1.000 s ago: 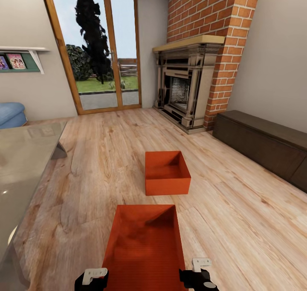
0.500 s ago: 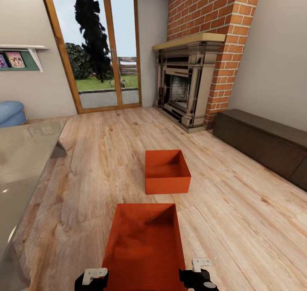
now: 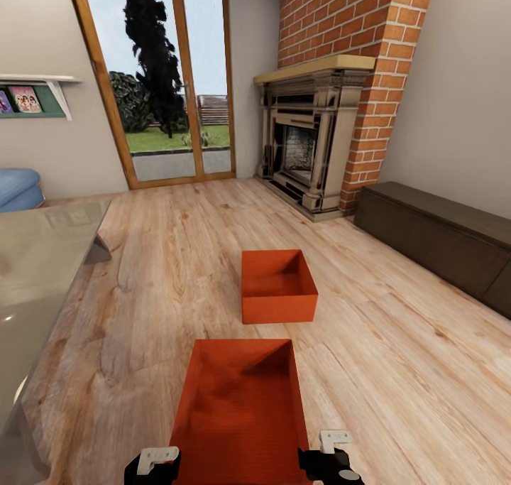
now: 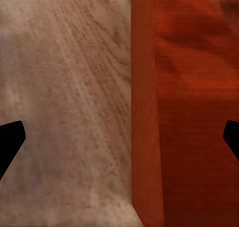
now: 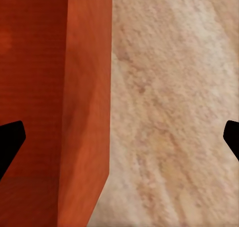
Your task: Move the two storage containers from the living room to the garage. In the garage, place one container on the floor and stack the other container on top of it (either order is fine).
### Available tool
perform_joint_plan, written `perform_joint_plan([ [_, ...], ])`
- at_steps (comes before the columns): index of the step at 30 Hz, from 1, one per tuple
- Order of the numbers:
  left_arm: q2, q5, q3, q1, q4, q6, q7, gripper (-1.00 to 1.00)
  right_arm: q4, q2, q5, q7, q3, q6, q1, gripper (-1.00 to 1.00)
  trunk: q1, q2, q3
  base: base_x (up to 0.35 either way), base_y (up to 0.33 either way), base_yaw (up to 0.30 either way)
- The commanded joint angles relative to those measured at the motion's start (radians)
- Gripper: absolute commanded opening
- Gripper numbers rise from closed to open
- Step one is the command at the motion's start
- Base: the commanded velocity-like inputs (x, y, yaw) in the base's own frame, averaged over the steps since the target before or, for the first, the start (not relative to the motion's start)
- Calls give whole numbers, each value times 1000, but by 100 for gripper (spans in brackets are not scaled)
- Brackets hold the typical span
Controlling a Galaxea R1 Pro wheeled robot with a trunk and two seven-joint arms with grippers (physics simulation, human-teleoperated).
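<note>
Near bin [image 3: 241, 407]: lying on the wood floor [image 3: 397, 371] at the near middle, its long walls running away from the robot, its near end running out of the head view.
Far bin [image 3: 278, 287]: sitting upright on the same floor, further off and slightly right, well apart from the near bin with bare planks showing between them.
Left gripper [image 3: 150, 465]: hanging just beside the near bin's left wall; in the left wrist view [image 4: 119, 137] its dark fingertips [image 4: 10, 137] are standing wide apart, straddling that wall [image 4: 145, 107], one tip over the floor [image 4: 64, 97] and one over the ribbed bottom.
Right gripper [image 3: 331, 458]: hanging just beside the right wall; in the right wrist view [image 5: 119, 137] its fingertips [image 5: 10, 140] are likewise spreading wide across the wall [image 5: 89, 97], nothing being clamped.
Table [image 3: 35, 272]: its glass edge is running along the left, near the near bin's left side.
Cabinet [image 3: 440, 240]: lying low and dark along the right wall, well apart from both bins.
Fireplace [image 3: 309, 140]: standing far right, under brick.
Glass door [image 3: 167, 80]: filling the far wall.
Sofa [image 3: 18, 189]: showing blue at far left.
Open room: planks are lying bare right of both bins and beyond the far one.
</note>
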Motion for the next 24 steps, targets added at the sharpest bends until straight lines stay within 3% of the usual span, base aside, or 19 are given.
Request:
perform_joint_plan([
  [1, 0, 0, 3, -1, 1, -3, -1, 100, 1, 0, 1, -4, 1, -3, -1, 100, 0, 0, -1, 0, 0, 0],
  [17, 1, 0, 3, -1, 1, -3, -1, 100, 1, 0, 1, -4, 1, -3, -1, 100, 0, 0, -1, 0, 0, 0],
  [24, 0, 0, 3, -1, 1, -3, -1, 100, 1, 0, 1, -4, 1, -3, -1, 100, 2, -1, -20, 0, 0, 0],
])
